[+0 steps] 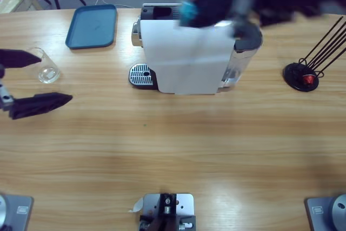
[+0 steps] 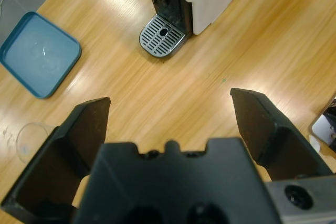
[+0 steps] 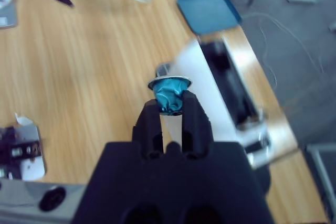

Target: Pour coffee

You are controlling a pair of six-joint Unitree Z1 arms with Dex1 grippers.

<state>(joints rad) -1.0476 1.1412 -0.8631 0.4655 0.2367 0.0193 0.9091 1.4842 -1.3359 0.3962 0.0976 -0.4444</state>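
Note:
A white coffee machine (image 1: 186, 58) stands at the table's middle back, its drip grate (image 1: 140, 75) facing left. My right gripper (image 3: 170, 109) is shut on a teal coffee capsule (image 3: 169, 94) and hovers over the machine's top; from above the capsule (image 1: 187, 10) shows near the open slot (image 1: 160, 11). The clear glass (image 1: 46, 67) stands at the far left. My left gripper (image 2: 170, 121) is open and holds nothing; it hangs above the table with the glass (image 2: 29, 141) beside its left jaw and the grate (image 2: 163, 36) ahead.
A blue tray (image 1: 93, 25) lies at the back left. A black wire capsule rack (image 1: 311, 68) with a red capsule stands at the right. The machine's water tank (image 1: 243, 52) sits on its right side.

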